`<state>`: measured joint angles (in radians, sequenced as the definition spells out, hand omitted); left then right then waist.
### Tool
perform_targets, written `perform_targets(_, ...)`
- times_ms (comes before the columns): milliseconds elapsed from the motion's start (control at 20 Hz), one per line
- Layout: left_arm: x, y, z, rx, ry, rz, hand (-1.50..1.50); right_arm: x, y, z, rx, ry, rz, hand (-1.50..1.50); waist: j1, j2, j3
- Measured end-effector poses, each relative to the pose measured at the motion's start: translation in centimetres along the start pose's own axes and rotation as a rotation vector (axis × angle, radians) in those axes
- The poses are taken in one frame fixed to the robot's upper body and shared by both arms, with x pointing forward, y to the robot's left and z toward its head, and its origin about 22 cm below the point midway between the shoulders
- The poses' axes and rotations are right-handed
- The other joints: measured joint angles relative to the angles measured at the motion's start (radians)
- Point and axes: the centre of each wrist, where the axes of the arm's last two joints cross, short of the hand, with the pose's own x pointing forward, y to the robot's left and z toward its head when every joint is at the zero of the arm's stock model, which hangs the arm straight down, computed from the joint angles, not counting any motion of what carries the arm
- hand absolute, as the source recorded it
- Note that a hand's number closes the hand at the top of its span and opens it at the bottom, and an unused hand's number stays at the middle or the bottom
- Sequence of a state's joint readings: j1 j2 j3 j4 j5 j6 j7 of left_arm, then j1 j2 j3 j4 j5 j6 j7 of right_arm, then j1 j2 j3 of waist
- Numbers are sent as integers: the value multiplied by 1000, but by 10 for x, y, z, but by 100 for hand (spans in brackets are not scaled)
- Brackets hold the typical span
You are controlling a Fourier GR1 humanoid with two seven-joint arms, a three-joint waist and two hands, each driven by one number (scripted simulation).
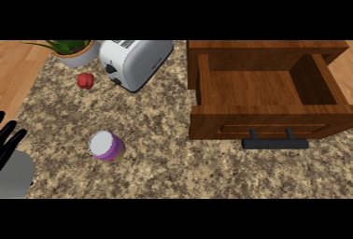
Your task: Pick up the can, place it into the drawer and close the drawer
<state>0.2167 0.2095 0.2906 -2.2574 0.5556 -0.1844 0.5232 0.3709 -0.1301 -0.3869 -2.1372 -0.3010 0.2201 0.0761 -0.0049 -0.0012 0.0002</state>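
Black fingers of the left hand (10,137) stand straight and relaxed at the nine o'clock edge of the view, above a grey forearm; the hand holds nothing and looks to be resting there, out of the way. The right hand does not show at all.

Outward from that hand, toward its three o'clock and a little lower, one can (107,146) stands on the speckled counter (158,172), purple-sided with a pale lid facing up. It is near the left hand but apart from it, and well apart from the drawer, so the pick-up is judged not yet begun.

At two o'clock from the can, one wooden drawer (262,91) is pulled out with its cavity bare, its single dark handle (274,142) pointing toward six o'clock. Standing open like this, it is ready to take the can from above, and the handle offers a face to push for closing.

Along the twelve o'clock side sit three bystanders: one white toaster (134,63), one potted plant (72,50) at the far corner, and one small red thing (85,80), possibly a pepper, just beside the toaster.
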Motion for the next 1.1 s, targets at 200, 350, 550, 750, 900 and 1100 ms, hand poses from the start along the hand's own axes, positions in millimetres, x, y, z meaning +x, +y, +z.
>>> perform_targets(200, -6, -5, -6, -4, 32, 49, -150, 2, -10, 2, -1, -1, 0, -150, 1, 0, 0)
perform_targets(350, -17, -12, -15, -8, 47, 64, -150, 1, -14, 5, 0, 0, -2, -150, 0, 0, 0)
perform_targets(550, -34, -14, -32, 1, 60, 75, -150, 0, -21, 13, -1, 0, 2, -150, -2, 1, 0)
perform_targets(750, -49, -21, -44, 12, 78, 77, -150, 7, -26, 21, 4, -1, 3, -150, -2, 1, 0)
perform_targets(900, -68, -25, -52, 19, 95, 66, -150, 6, -31, 24, 3, -1, 5, -150, -2, 1, 0)
perform_targets(1100, -89, -24, -55, 34, 107, 47, -150, 2, -37, 29, 0, -4, 4, -150, -1, 1, 0)
